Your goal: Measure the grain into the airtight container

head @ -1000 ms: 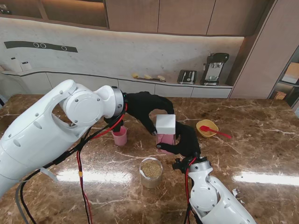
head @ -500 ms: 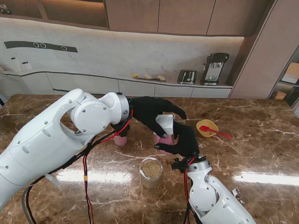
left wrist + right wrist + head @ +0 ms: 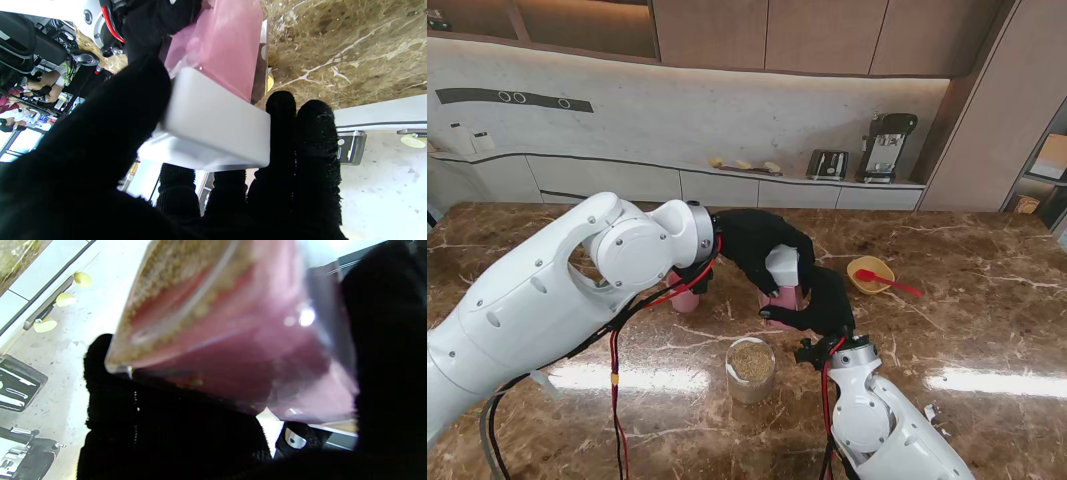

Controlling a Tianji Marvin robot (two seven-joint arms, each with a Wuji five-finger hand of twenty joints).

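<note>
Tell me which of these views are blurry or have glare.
Stand view: sharp, with bright glare streaks on the table. Left wrist view: white lid fairly crisp, black fingers near the lens dark and soft. Right wrist view: pink container blurred, with small highlights; background washed out.

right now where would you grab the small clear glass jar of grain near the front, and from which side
Probably by its side wall, just under the rim. The small clear glass jar of grain stands upright and open-topped, so a top grasp would put fingers in the grain. Come from the robot's left, where the brown marble table beside it lies bare; the right arm stands close on the other side.
</note>
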